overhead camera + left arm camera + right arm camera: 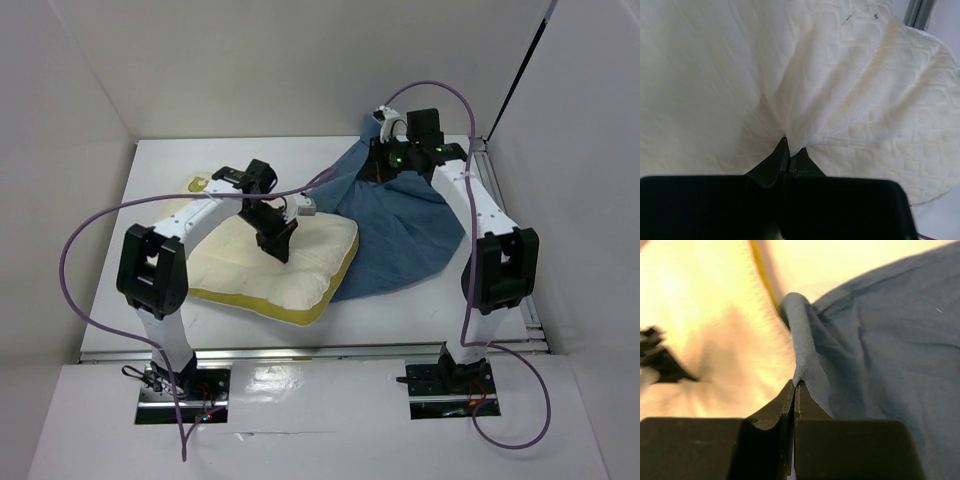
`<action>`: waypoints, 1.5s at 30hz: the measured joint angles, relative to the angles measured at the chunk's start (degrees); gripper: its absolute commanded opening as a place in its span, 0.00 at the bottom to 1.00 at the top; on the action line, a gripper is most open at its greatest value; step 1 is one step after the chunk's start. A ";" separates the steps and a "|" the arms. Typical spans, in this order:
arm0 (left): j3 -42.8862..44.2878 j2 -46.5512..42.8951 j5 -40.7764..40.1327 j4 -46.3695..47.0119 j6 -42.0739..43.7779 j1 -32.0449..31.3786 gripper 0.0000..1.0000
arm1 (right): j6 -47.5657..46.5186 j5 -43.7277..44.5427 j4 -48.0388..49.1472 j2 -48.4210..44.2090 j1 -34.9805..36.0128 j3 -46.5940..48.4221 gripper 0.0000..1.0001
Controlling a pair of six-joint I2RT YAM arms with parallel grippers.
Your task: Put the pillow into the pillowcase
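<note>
The cream-yellow pillow [270, 268] lies on the table left of centre, its right end tucked against the slate-blue pillowcase [400, 235]. My left gripper [277, 238] is shut on a pinched fold of the pillow's top cloth [805, 110]; in its wrist view the gripper [788, 150] grips that fold at the tips. My right gripper [385, 172] is at the back, shut on the pillowcase's raised edge. In the right wrist view the gripper [794, 386] clamps a blue fold [802, 340], with the pillow [705, 330] to the left.
White walls close in the table [150, 190] on the left, back and right. A small yellow mark [199, 183] lies on the pillow's back left corner. Purple cables loop over both arms.
</note>
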 measured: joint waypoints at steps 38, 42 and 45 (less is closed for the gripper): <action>10.25 7.39 -22.86 18.08 -28.22 3.04 0.00 | -11.39 -11.15 -14.34 -1.16 5.49 -6.38 0.00; 10.36 7.45 -22.23 20.24 -33.59 2.16 0.00 | -10.27 -11.21 -14.25 3.43 8.39 -1.55 0.01; 10.38 8.22 -21.40 22.16 -38.32 2.16 0.00 | -9.84 -10.71 -14.14 6.19 9.64 1.57 0.10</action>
